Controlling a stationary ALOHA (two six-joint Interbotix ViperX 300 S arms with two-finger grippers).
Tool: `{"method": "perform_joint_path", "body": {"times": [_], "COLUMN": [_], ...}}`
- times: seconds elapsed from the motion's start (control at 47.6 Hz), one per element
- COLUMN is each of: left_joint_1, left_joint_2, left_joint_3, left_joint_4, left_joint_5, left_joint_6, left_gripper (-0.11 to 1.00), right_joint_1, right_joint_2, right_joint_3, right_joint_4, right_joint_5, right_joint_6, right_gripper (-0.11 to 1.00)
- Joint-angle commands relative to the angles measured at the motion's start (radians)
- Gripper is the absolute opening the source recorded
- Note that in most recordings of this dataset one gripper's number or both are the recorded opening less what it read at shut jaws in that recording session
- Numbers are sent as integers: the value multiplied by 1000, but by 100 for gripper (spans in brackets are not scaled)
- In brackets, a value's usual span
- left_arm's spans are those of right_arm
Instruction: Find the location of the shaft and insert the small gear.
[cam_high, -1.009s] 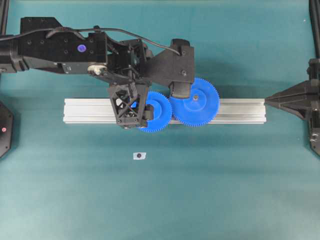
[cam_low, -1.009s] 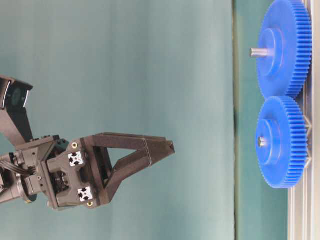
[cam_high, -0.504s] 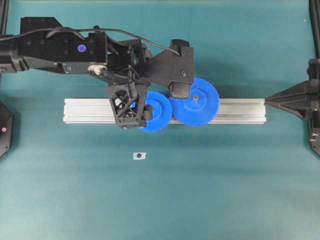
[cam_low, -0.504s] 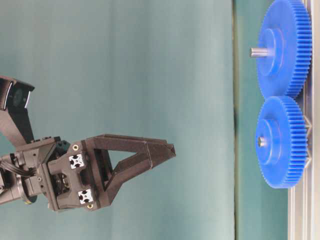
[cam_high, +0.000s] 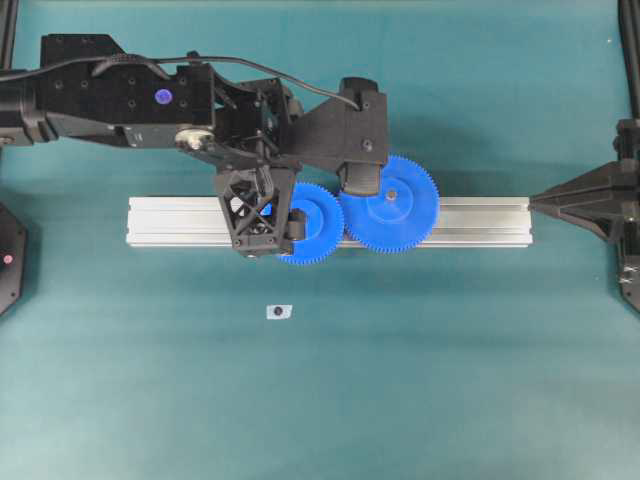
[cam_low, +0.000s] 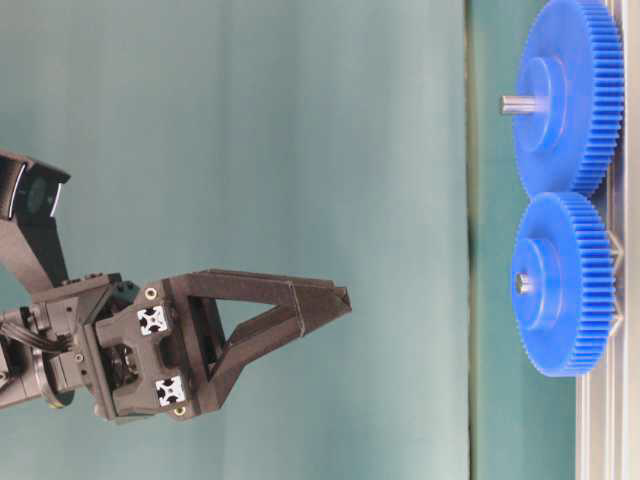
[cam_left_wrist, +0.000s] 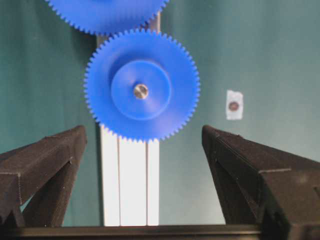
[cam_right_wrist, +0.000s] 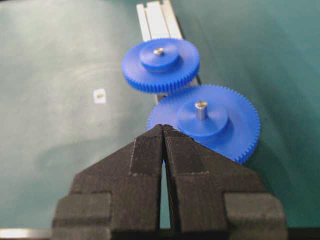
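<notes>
The small gear (cam_high: 318, 224) lies flat on the aluminium rail (cam_high: 180, 222), its teeth meshed with the large gear (cam_high: 395, 207). A silvery pin tip, the shaft (cam_left_wrist: 141, 91), shows in the small gear's (cam_left_wrist: 142, 90) hub; its base is hidden. My left gripper (cam_left_wrist: 143, 131) is open and empty, apart from the gear. The table-level view shows the left gripper (cam_low: 340, 297) well off the small gear (cam_low: 555, 285). My right gripper (cam_right_wrist: 163, 127) is shut and empty, well short of the large gear (cam_right_wrist: 210, 122). In the overhead view the right gripper (cam_high: 535, 203) is at the rail's right end.
A tiny white tag with a dark dot (cam_high: 279, 312) lies on the teal mat in front of the rail; it also shows in the left wrist view (cam_left_wrist: 233, 105). The large gear carries a grey centre pin (cam_right_wrist: 201, 109).
The left gripper has drifted very slightly. The gears and the right gripper have not moved.
</notes>
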Motion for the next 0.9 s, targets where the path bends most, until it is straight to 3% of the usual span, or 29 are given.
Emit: {"method": "perform_joint_path", "body": {"times": [0.0,0.883], "left_joint_1": [-5,-5], "left_joint_2": [-31,-20], "left_joint_3": [-9,-9], "left_joint_4": [2,2], "left_joint_5": [-3,-3], "left_joint_6": [-2,-3], "left_gripper": [90,90], "right_joint_1": [-3,-18], "right_joint_2": [6,6], "right_joint_3": [-11,-9], "right_joint_4": [0,-2], "right_joint_5": [-9,-11], "right_joint_6": [8,8], "right_gripper": [0,0]}}
